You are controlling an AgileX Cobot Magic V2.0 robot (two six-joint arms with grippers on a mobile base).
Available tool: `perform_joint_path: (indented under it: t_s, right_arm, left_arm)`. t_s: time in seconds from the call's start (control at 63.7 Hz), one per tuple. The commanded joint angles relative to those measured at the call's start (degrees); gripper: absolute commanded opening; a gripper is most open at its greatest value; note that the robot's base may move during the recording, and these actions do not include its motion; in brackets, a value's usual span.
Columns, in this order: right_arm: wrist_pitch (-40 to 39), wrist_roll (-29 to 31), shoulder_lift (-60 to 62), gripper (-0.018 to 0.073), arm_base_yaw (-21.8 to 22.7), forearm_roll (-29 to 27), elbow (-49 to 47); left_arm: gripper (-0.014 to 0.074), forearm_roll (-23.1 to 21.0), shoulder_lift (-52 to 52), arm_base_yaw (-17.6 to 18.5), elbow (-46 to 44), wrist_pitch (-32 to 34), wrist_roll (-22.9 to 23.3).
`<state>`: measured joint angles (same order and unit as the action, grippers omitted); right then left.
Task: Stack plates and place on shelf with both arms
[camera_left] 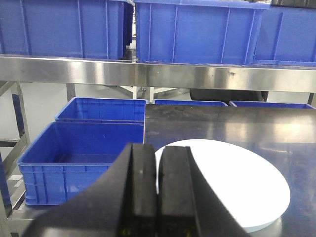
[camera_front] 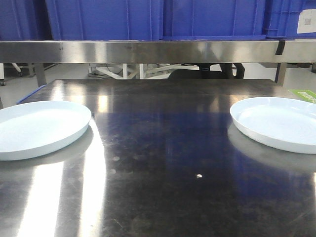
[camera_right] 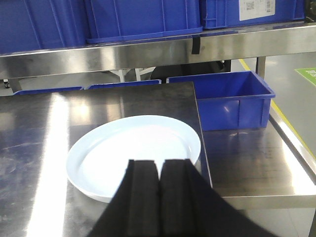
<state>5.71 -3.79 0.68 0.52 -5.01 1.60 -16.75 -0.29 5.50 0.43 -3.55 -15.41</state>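
Two white plates lie flat on the dark steel tabletop [camera_front: 163,148]: the left plate [camera_front: 34,128] [camera_left: 237,187] at the left edge and the right plate [camera_front: 279,122] [camera_right: 133,150] at the right edge. The shelf rail [camera_front: 158,51] [camera_left: 158,74] [camera_right: 148,52] runs across behind them. My left gripper [camera_left: 157,163] is shut and empty, hanging above the near left side of the left plate. Over the near rim of the right plate, my right gripper [camera_right: 158,170] is shut with nothing in it. Neither gripper shows in the front view.
Blue plastic bins [camera_front: 148,17] sit on top of the shelf. More blue bins [camera_left: 84,153] stand left of the table, and another blue bin [camera_right: 232,98] stands on a lower steel surface to its right. A small white speck [camera_front: 199,175] lies mid-table.
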Motion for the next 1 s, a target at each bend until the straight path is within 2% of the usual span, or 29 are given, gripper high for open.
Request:
perform_joint_path:
  t_s: [0.0,0.596,0.847,0.988]
  right_arm:
    - [-4.7,0.2,1.0,0.0053,0.1,0.6,0.1]
    - [-4.7,0.2,1.0,0.0053,0.1,0.6,0.1]
    - [-4.7,0.2,1.0,0.0053,0.1,0.6,0.1]
    - [-4.7,0.2,1.0,0.0053,0.1,0.6,0.1]
  left_arm:
    - [0.0080,-0.5,-1.3,0.0,0.2,4.7,0.2]
    - [0.0080,-0.4,-0.9,0.0,-0.5,4.1,0.2]
    - [0.0088,5.2,6.2,0.0,-8.6,-1.7,0.2]
    - [0.0088,6.2,13.5,0.0,-14.9,-1.9,0.2]
